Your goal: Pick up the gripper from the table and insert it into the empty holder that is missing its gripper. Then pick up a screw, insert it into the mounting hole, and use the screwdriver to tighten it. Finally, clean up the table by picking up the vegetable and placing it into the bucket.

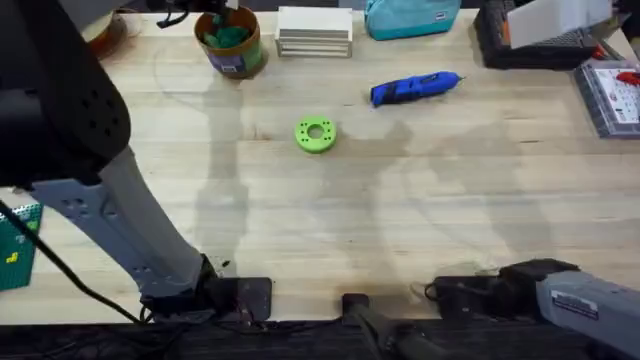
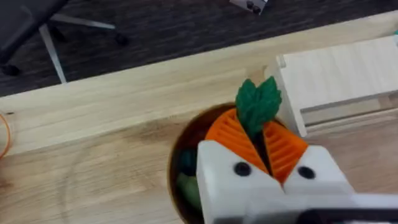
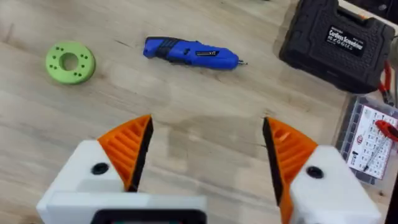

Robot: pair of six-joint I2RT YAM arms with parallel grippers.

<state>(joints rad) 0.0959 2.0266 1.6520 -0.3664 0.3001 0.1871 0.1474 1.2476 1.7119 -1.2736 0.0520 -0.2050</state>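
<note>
Vegetable over the bucket — release cleanly.
Left gripper (image 2: pixel 264 146), at the table's (image 1: pixel 400 200) eleven o'clock, pinches the vegetable (image 2: pixel 256 102) seemingly above the bucket (image 1: pixel 232 45) — lower first; right gripper (image 3: pixel 205 155) gapes wide.

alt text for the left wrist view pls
The left gripper pinches a green leafy toy vegetable between its orange pads, right above the open bucket. The bucket stands on the wooden table beside a pale wooden block.
</note>
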